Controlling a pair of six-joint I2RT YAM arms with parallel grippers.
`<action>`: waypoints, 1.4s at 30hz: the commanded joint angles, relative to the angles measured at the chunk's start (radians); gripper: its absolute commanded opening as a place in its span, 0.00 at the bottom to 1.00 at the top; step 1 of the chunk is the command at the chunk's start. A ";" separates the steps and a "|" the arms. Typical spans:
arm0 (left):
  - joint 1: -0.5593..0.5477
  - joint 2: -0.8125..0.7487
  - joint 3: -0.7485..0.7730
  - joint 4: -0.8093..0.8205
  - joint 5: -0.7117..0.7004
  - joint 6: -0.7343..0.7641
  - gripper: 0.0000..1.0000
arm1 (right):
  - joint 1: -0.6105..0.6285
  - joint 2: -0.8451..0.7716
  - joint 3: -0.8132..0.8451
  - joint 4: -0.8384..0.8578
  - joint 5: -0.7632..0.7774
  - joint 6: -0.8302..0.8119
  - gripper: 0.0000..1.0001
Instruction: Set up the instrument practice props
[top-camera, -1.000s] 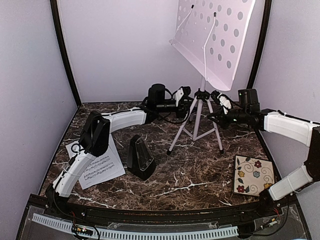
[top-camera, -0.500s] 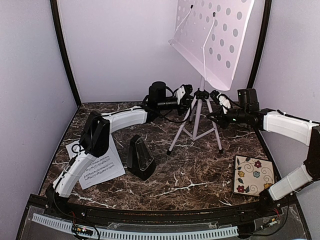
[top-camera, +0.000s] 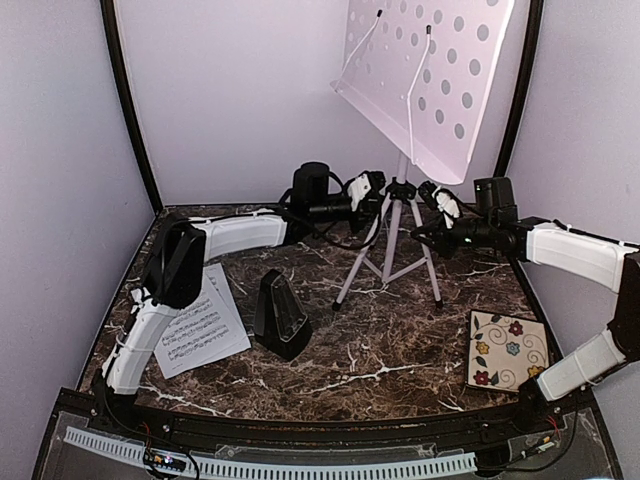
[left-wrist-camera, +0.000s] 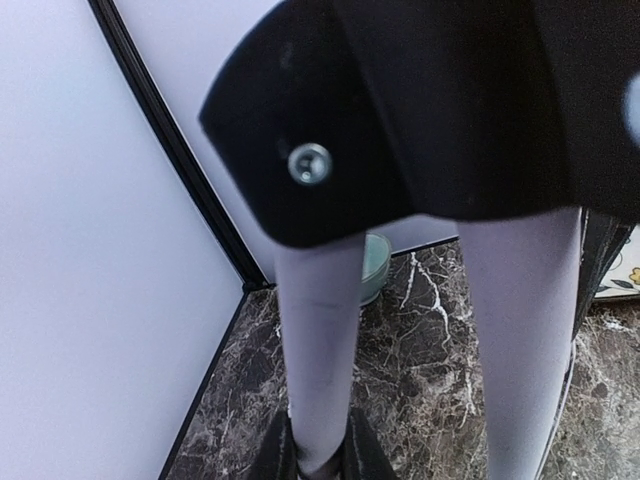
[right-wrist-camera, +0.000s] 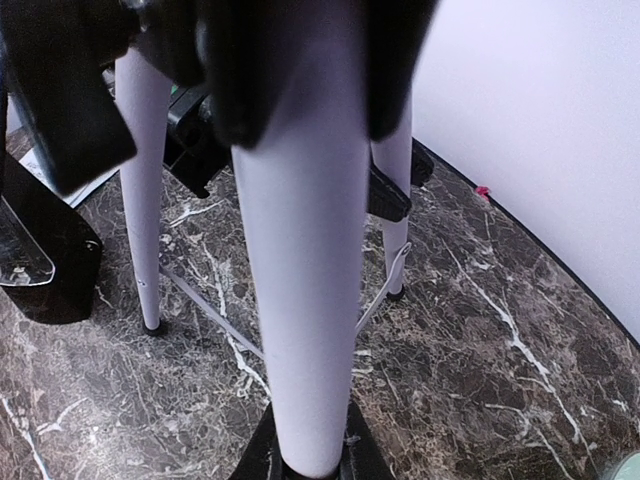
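While left claw (left-wrist-camera: 320, 462) and right claw (right-wrist-camera: 308, 458) clench its legs, the white music stand (top-camera: 440, 90) is hole-dotted

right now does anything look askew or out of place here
On the music stand, the desk looks canted sideways and bare, with the left gripper and right gripper clamped on its tripod legs. The music sheets lie flat on the table beside the metronome.

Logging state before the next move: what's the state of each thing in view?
music stand: upright, desk tilted, legs gripped
music sheets: flat on table
metronome: upright, untouched
tile: flat
bowl: upright, mostly hidden
left gripper: fingers shut on a stand leg
right gripper: fingers shut on a stand leg
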 joint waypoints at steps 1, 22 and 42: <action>0.024 -0.141 -0.110 -0.006 -0.046 0.041 0.00 | 0.007 -0.003 0.002 -0.068 -0.030 0.010 0.00; 0.080 -0.428 -0.526 0.053 -0.228 0.098 0.00 | 0.009 0.172 0.250 -0.143 -0.017 -0.092 0.01; 0.077 -0.605 -0.768 0.087 -0.334 0.055 0.00 | 0.011 0.283 0.324 -0.061 0.042 -0.115 0.28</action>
